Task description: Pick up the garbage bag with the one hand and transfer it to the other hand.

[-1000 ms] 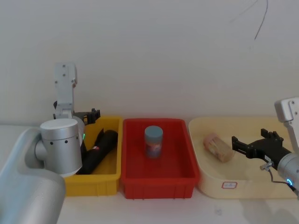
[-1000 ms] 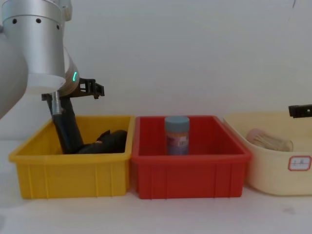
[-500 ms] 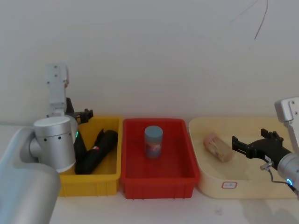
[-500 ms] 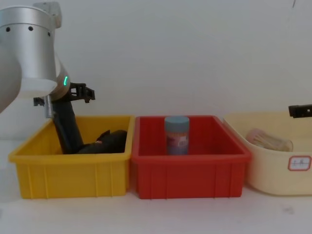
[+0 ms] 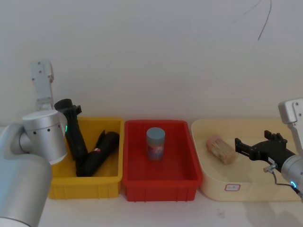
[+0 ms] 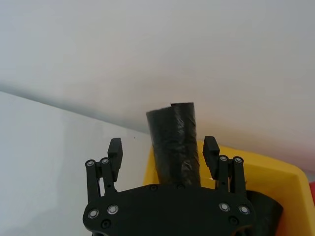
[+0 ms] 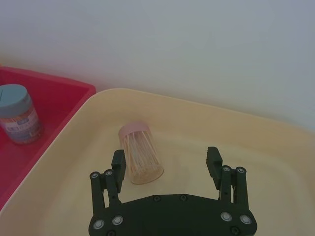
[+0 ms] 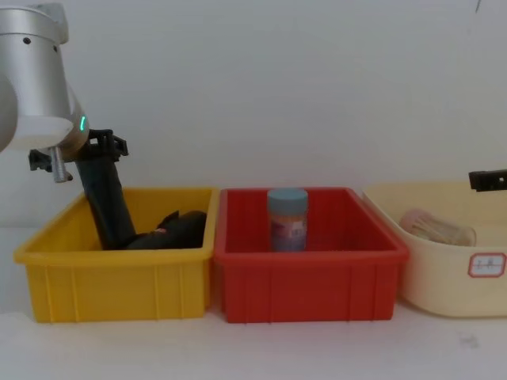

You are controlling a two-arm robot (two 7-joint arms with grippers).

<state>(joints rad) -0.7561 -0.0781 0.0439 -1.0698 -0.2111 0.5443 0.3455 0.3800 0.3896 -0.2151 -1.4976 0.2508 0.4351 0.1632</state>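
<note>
Straddling the garbage bag (image 6: 173, 132), left hand (image 6: 163, 142) gapes.

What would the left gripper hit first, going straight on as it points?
The long glossy black garbage bag roll leaning in the yellow plastic bin: its upper end stands between the left gripper's open fingers; how near the palm is unclear. The right gripper hovers over the beige tray.

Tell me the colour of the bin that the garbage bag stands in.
The bin is yellow, clearest in the chest view.
</note>
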